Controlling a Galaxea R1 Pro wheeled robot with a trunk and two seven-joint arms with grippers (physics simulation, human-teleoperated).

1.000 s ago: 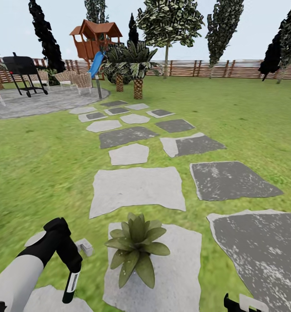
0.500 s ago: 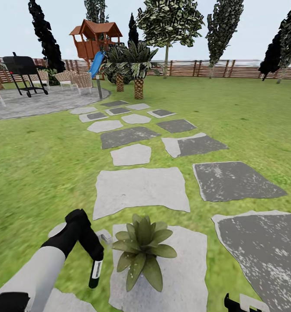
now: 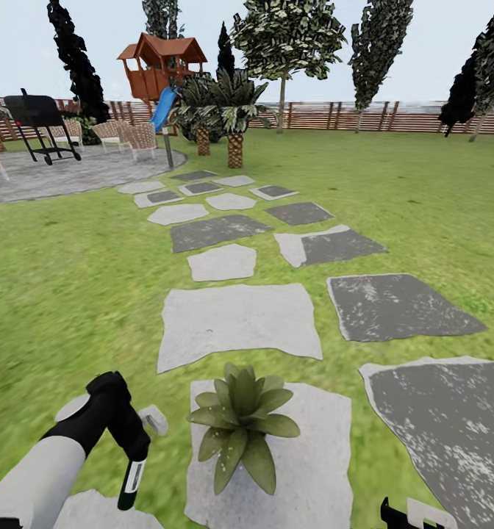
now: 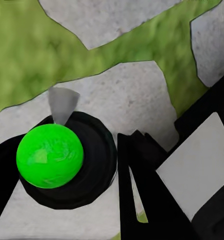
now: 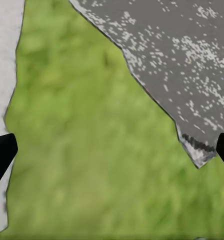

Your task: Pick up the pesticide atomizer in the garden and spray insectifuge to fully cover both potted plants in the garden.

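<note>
Over on the far left sits a black grill on the round grey paving, with wicker chairs beside it and a wooden playhouse with a blue slide behind. Down in the near left corner the left arm reaches forward, and its left gripper is clamped on the pesticide atomizer, which hangs below it with the white label facing out and its lower end pointing at the ground. The left wrist view looks down along that bottle: a round dark rim with a bright green dome in the middle, held between the black fingers over a pale stone slab. Just right of the atomizer, close but apart from it, a potted plant with pointed light-green leaves stands on a light grey slab. More slabs, pale and dark, run away up the lawn towards two palms and the brown slatted fence. At the bottom right edge only a bit of the right gripper pokes in; in the right wrist view its dark fingertips stand wide apart over grass, with nothing between them
</note>
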